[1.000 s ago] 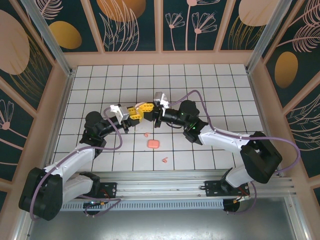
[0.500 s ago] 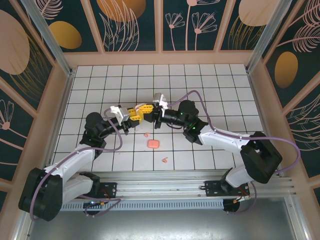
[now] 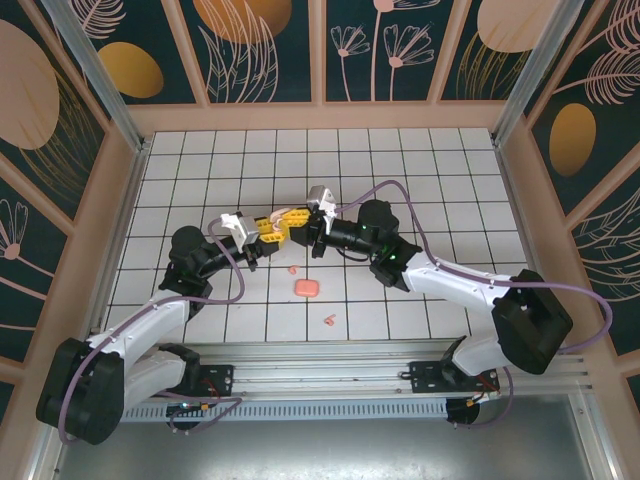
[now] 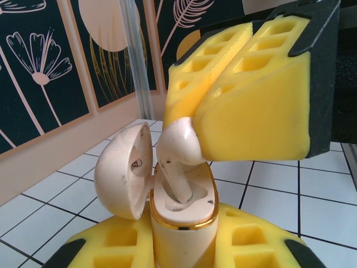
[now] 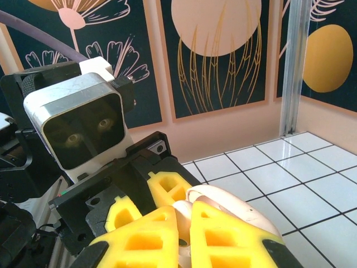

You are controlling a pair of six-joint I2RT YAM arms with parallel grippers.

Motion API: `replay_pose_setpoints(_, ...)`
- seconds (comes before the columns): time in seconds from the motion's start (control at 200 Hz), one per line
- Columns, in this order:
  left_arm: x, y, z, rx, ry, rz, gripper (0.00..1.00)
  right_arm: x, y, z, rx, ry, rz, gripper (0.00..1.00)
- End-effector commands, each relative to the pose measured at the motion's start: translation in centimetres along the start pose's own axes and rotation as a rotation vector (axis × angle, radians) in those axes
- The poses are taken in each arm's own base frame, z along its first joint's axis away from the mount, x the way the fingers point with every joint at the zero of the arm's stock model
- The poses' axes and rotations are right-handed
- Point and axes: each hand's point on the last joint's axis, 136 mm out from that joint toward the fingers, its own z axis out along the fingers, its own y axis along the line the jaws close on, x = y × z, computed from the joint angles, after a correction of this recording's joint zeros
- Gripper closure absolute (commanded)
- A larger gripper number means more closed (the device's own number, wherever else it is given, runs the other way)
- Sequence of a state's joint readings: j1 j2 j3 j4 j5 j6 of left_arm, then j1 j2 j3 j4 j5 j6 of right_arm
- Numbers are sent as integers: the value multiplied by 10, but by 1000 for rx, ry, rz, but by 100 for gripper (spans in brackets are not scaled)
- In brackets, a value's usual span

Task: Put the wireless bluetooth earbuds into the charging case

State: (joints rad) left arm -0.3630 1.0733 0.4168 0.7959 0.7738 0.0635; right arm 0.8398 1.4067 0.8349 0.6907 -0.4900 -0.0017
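Our left hand clenches the open cream charging case. Our right hand grasps a cream earbud, stem partway into its socket and not yet seated. A pink earbud and its twin lie on the desk.

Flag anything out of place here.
One pink earbud lies loose on the tiles beyond the pink case, another on its near side. The cream earbud stands tilted, only partly in the cream case.
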Motion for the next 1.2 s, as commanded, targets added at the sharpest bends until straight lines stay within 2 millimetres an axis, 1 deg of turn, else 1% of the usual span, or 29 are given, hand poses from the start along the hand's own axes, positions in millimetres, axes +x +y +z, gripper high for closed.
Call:
replay_pose_setpoints(0.0, -31, -1, -3, -7, -94, 103, 84, 24, -1, -1, 19, 88, 24, 90)
replay_pose_setpoints(0.11, -31, -2, -3, -9, -94, 103, 84, 25, 0, -2, 16, 98, 22, 90)
replay_pose_setpoints(0.48, -30, -2, -3, -9, -94, 103, 84, 23, -3, -16, 54, 102, 14, 90)
replay_pose_setpoints(0.721, -28, -2, -3, -6, -90, 99, 84, 20, 0, -14, 32, 92, 1, 91)
replay_pose_setpoints(0.806, -26, -2, -3, -5, -83, 98, 84, 13, 2, -14, 22, 65, -17, 91)
replay_pose_setpoints(0.906, -23, -1, -2, -4, -73, 98, 84, -1, 4, -12, 10, 27, -47, 92)
replay_pose_setpoints(1.101, -17, -1, -1, -8, -55, 96, 84, -36, 7, -10, -7, -81, -109, 92)
replay_pose_setpoints(1.196, -16, 0, -1, -9, -53, 93, 84, -43, 9, -8, -24, -101, -121, 92)
